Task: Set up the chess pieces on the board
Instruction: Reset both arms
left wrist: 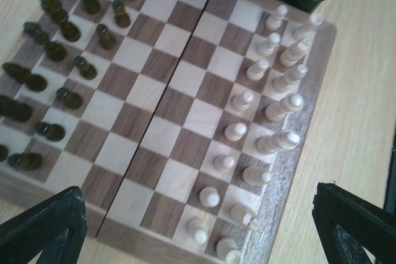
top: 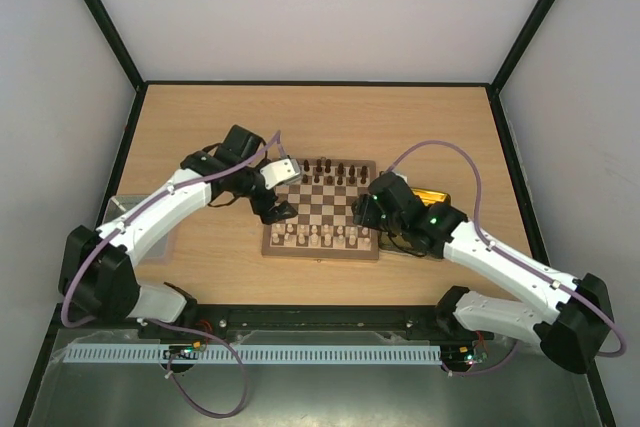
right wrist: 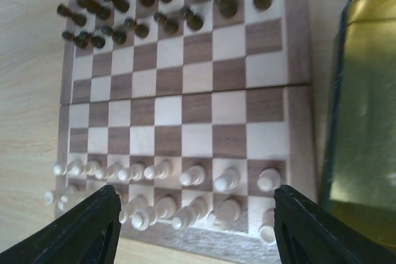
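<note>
1. The left end effector (left wrist: 198, 227) hangs with its fingers wide apart and nothing between them. The board (left wrist: 167, 122) lies below and ahead of it, with the cream pieces (left wrist: 272, 109) ahead to its right and the dark pieces (left wrist: 68, 97) ahead to its left.
2. The right end effector (right wrist: 198, 227) is also spread and empty. The two cream rows stand directly beneath the gap between its fingers, and the dark rows are far ahead.
3. Both colours look ranked in two rows, so the main danger is probably undoing that work. A dip or sideways swing of the right end effector would catch the cream rows. They stand close together, so one toppling could fell its neighbours.
4. The gold tray (right wrist: 365, 91) sits just to the right of that end effector. Clipping it on the way out could shove the board across the surface (top: 200, 127).
5. Both arms crowd over the board, so retreating together risks a bump.
</note>
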Available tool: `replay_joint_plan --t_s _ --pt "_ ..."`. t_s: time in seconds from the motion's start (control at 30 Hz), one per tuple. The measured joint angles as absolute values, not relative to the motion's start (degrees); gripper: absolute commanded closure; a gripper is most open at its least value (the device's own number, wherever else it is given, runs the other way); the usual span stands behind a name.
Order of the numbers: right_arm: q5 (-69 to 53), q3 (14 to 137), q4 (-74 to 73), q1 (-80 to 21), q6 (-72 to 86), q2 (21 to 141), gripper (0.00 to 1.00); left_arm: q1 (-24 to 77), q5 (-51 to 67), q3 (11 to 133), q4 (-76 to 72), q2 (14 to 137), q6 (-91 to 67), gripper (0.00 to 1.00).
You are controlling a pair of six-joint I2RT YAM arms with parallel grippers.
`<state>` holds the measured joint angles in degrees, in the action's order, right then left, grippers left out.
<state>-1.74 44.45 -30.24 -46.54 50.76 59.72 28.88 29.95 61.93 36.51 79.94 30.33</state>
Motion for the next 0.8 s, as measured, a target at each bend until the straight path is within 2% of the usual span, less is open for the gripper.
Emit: replay_joint_plan --t_s 0.3,0.8 --pt "4.7 49.2 -38.1 -46.5 48.2 58.0 0.34 28.8 25.6 60.2 39.8 74.3 29.8 0.01" --pt "5.2 49.3 -47.5 -46.5 46.0 54.8 0.35 28.8 26.8 58.3 44.8 68.2 27.6 0.01"
